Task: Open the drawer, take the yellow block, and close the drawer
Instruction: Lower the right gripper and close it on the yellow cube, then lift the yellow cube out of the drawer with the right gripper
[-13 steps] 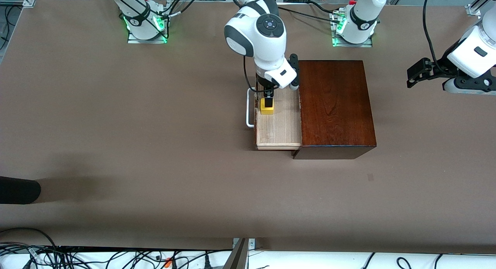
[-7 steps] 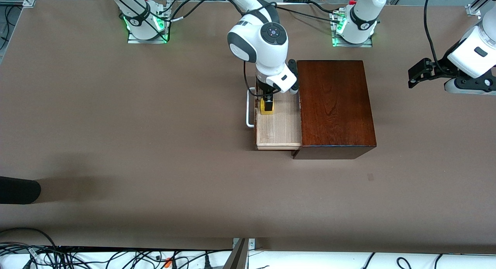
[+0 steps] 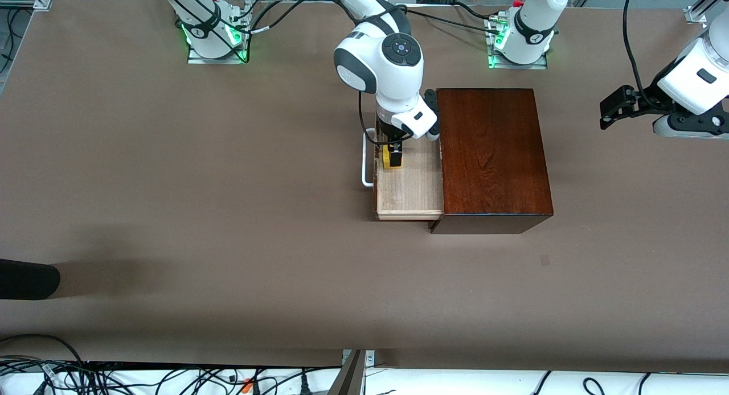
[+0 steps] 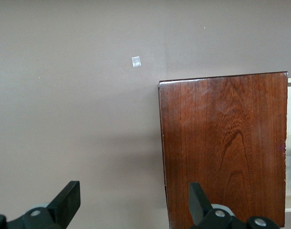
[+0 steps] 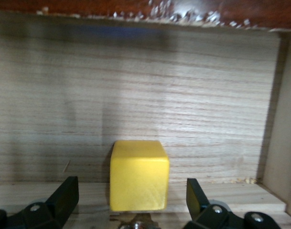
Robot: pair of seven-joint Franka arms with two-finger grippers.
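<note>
The drawer [image 3: 410,181] of the dark reddish-brown wooden box [image 3: 492,156] stands pulled out toward the right arm's end of the table, exposing its pale wood tray and white loop handle [image 3: 366,161]. The yellow block [image 3: 392,159] rests on the tray floor, close to the drawer front and in the half of the tray farther from the front camera. The right gripper [image 3: 394,151] is lowered into the drawer with its fingers [image 5: 64,195] spread wide, one on each side of the block, not touching it. The left gripper [image 3: 612,107] waits in the air past the box, at the left arm's end of the table, fingers [image 4: 69,200] apart and holding nothing.
</note>
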